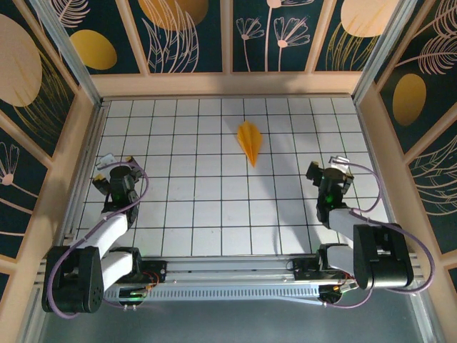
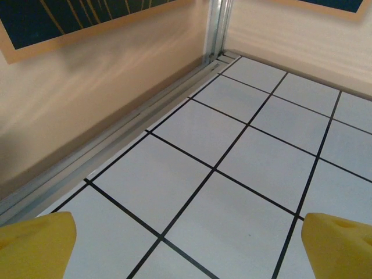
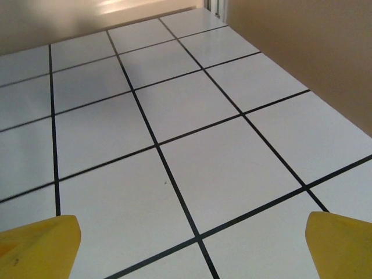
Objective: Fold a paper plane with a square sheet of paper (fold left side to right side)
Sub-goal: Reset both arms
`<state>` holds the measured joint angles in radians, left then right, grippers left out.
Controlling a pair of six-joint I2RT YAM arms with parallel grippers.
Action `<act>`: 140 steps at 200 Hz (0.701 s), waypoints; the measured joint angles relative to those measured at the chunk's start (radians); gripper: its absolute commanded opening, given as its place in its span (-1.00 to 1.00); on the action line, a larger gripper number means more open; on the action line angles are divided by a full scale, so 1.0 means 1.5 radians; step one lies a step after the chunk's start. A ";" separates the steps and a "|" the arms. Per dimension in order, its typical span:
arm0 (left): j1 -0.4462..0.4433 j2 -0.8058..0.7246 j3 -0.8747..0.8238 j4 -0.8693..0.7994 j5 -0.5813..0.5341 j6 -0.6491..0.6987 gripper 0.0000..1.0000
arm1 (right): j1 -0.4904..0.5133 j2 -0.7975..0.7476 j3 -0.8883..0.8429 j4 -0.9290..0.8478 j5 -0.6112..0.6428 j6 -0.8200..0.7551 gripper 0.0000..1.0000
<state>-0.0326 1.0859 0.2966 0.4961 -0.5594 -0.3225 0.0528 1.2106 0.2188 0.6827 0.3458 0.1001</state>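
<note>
The paper plane lies flat on the gridded desk, toward the far edge and a little right of the middle, with its tip aimed at the near edge. The left fingers are spread wide near the left edge, grasping nothing. The right fingers are also released and empty near the right edge. Both are well apart from the plane.

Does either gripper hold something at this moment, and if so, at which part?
Nothing is held. The left gripper and the right gripper are both open and empty; the paper plane lies on the table, apart from both.
</note>
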 measured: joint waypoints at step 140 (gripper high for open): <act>0.001 0.061 -0.033 0.188 0.057 0.058 0.98 | -0.004 0.234 -0.040 0.437 -0.125 -0.068 0.98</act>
<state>-0.0315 1.1774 0.2466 0.7776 -0.4732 -0.2348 0.0463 1.5620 0.1585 1.3384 0.1581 -0.0021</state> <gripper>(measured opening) 0.988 0.992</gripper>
